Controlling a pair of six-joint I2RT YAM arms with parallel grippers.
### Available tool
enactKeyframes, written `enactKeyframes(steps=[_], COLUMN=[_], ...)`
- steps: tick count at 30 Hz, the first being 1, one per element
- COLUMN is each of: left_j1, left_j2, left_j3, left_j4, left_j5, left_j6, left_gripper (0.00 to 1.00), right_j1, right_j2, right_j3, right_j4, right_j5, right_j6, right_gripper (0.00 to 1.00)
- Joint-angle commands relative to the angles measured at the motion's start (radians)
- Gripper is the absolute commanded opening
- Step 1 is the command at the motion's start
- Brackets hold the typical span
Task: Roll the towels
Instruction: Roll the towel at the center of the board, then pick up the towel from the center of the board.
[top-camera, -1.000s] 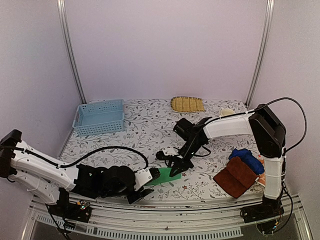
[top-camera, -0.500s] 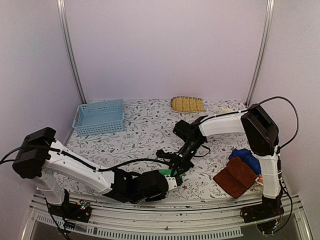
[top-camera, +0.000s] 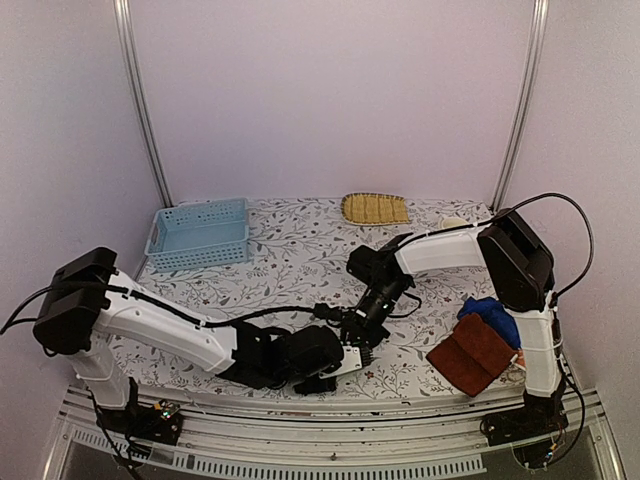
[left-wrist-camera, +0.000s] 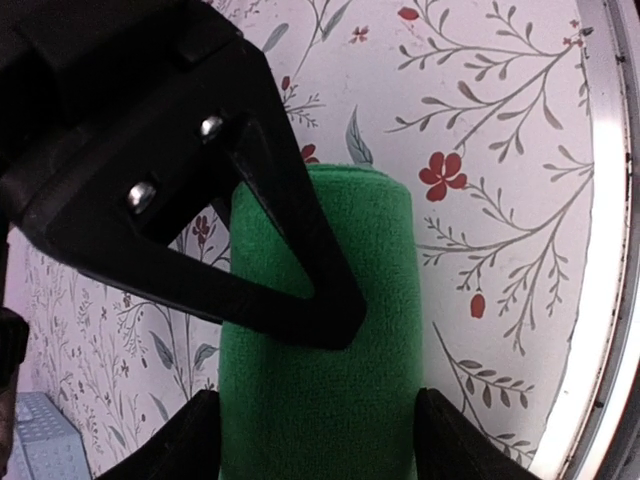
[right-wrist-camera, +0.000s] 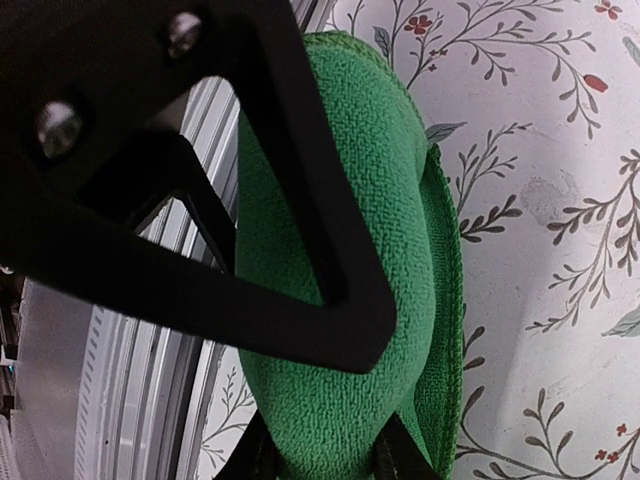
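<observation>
Top view: both arms meet at the middle of the counter's (top-camera: 280, 270) near edge, left gripper (top-camera: 338, 358) and right gripper (top-camera: 355, 335) nose to nose. The brown towel (top-camera: 470, 352) and blue towel (top-camera: 495, 318) sit heaped by the right edge.

Left wrist: the green towel (left-wrist-camera: 330, 400), rolled up, lies just beside the near edge, with the left fingers (left-wrist-camera: 190, 445) parted on either side of it.

Right wrist: the right fingers (right-wrist-camera: 395, 458) are clenched on the roll, pinching its cloth.
</observation>
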Motion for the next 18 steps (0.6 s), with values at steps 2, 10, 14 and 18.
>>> enactKeyframes(steps=[2,10,14,18], left_j1=[0.032,0.034,0.034,0.041], left_j2=[0.082,0.176,0.188,0.234], left_j3=[0.068,0.131,0.132,0.136], left_j4=[-0.088,-0.147,-0.171,-0.22], left_j5=[0.13,0.103,0.084,0.069], left_j6=[-0.014,-0.031,-0.037,-0.079], left_gripper=[0.67,0.59,0.54,0.5], right_j1=[0.023,0.022,0.019,0.009], right_j2=[0.086,0.072,0.057,0.027], right_j3=[-0.049,-0.048,-0.055,-0.063], right_j4=[-0.076,-0.081,-0.078,-0.077], right_j5=[0.155,0.149,0.142,0.133], right_j6=[0.017,0.017,0.018,0.023], right_gripper=[0.16,0.18,0.18,0.22])
